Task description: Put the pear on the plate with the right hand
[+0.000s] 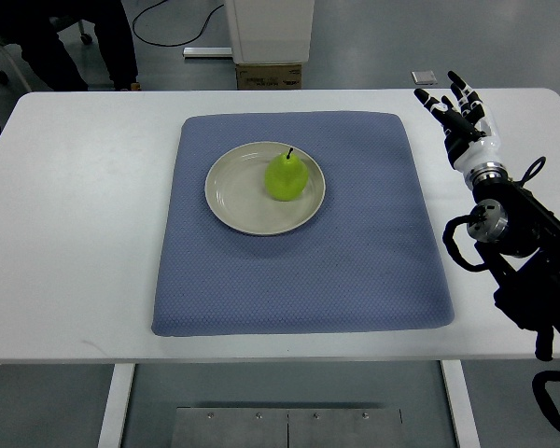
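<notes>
Single top view, steeply downward over the table (84, 215) (seemingly head height)

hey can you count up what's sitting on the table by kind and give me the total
Pear: 1, green, on the plate
Plate: 1, beige
Mat: 1, blue, under the plate
Total: 3
The right robot hand hangs open, off to the side of the mat, and holds nothing.

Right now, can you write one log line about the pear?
pear: on plate | plate: on blue mat | right hand: open, holds nothing, away from mat | left arm: out of view
</notes>
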